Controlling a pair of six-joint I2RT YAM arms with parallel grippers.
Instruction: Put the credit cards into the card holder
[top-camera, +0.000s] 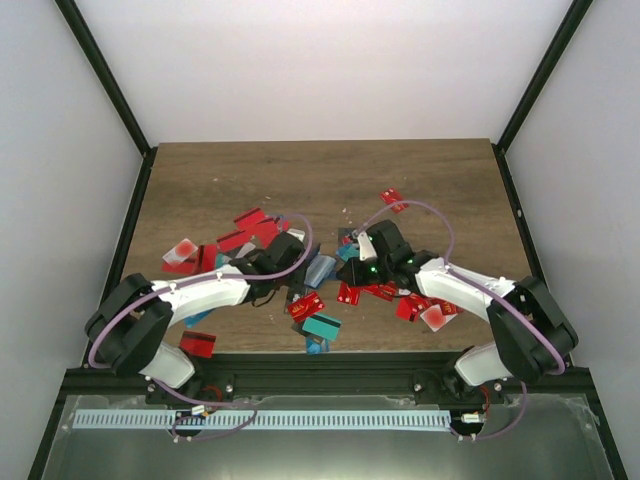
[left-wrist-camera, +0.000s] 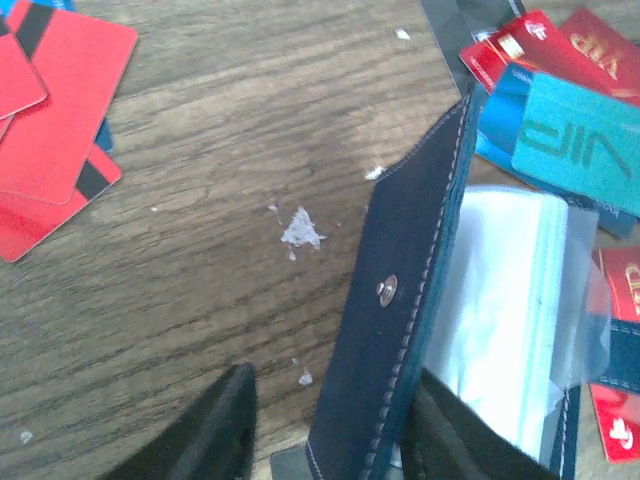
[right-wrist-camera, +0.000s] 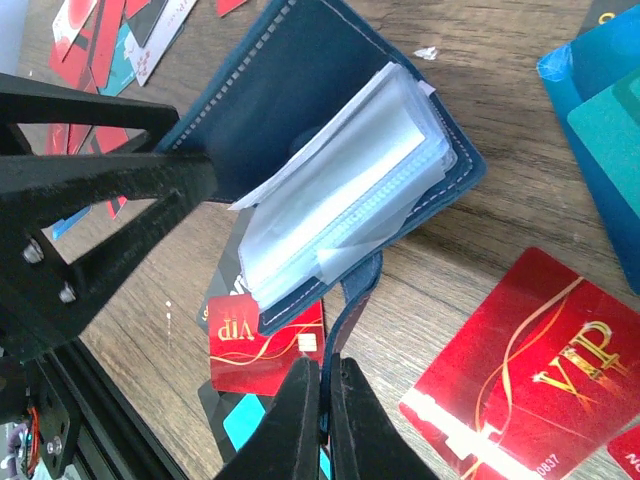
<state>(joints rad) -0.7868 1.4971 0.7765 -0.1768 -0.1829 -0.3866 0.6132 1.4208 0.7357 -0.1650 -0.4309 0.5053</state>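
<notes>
At table (top-camera: 420, 180) centre: right gripper (right-wrist-camera: 325, 375) clenched on card holder (right-wrist-camera: 290, 80) strap (right-wrist-camera: 355, 285); left gripper (left-wrist-camera: 335, 400) straddles cover (left-wrist-camera: 400, 250), ungripped (gap one side). Risk: cover slips, holder flops shut.

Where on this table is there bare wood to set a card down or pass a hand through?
Free: the far half of the table, from its back edge down to the lone red card, plus the wood along the right edge. Crowded: the near middle band, where credit cards lie packed around the card holder, some overlapping.
</notes>
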